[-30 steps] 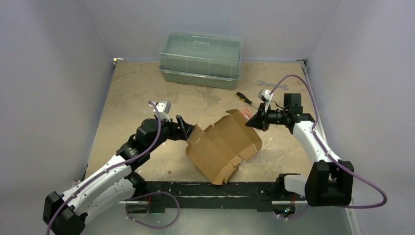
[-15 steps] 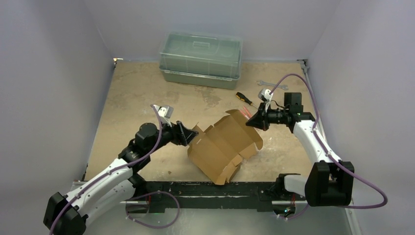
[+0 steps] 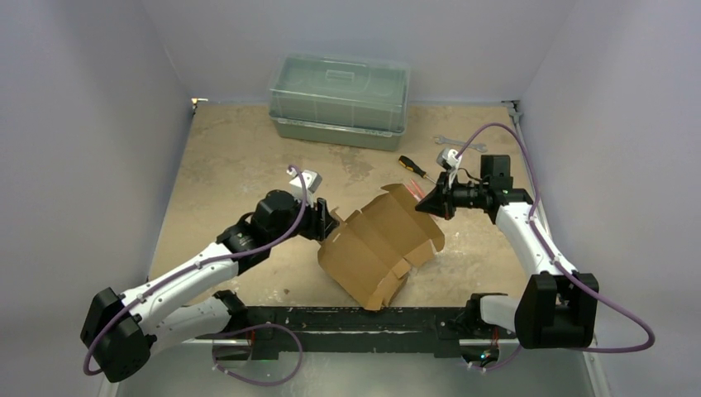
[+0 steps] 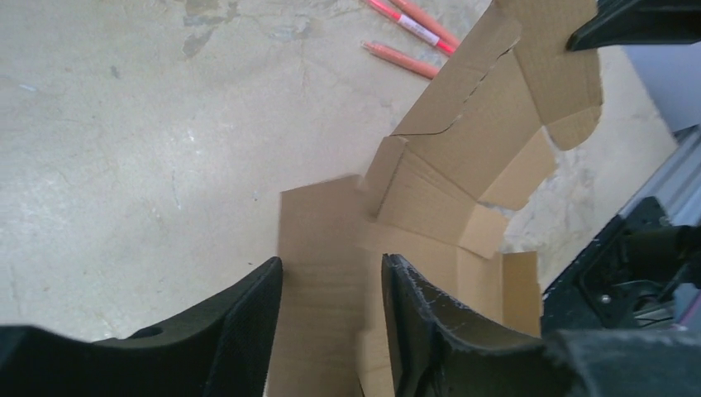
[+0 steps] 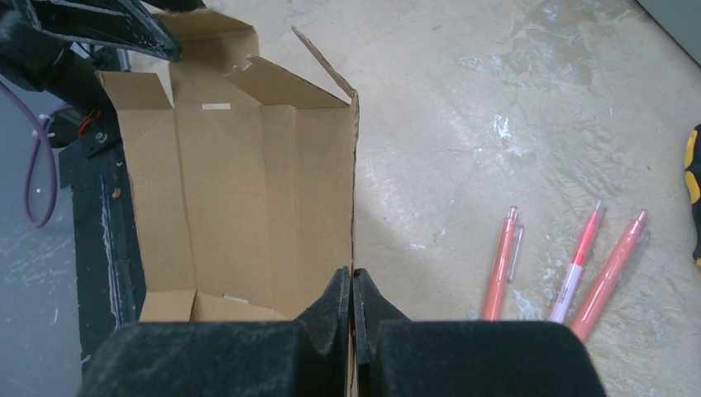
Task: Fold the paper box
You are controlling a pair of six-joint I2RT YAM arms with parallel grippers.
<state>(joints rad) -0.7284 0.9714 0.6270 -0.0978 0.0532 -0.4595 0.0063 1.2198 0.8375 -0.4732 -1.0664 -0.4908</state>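
One desk (image 3: 223, 157), sand-coloured, stained. One large lidded plastic bin (image 3: 339, 99) at the far edge; contents not legible through the cloudy walls. One paper box (image 3: 376, 248), brown, part-folded, mid-desk between left claw (image 4: 331, 269) and right claw (image 5: 353, 277), raised and tilted, flaps loose; underside out of sight. Two claws in all. Left claw at the box's left side, fingers apart, a cardboard panel showing in the gap; contact with it not determinable. Right claw pressed together on the thin upper edge of a box wall, at the far right of the box. One screwdriver (image 3: 412, 166), yellow and black, cut off at the frame edge in the right wrist view. One wrench (image 3: 444, 141) toward the far right corner, small, faint. Three pink pens (image 5: 579, 265) flat on the desk just beside the box; largely hidden behind it from above.
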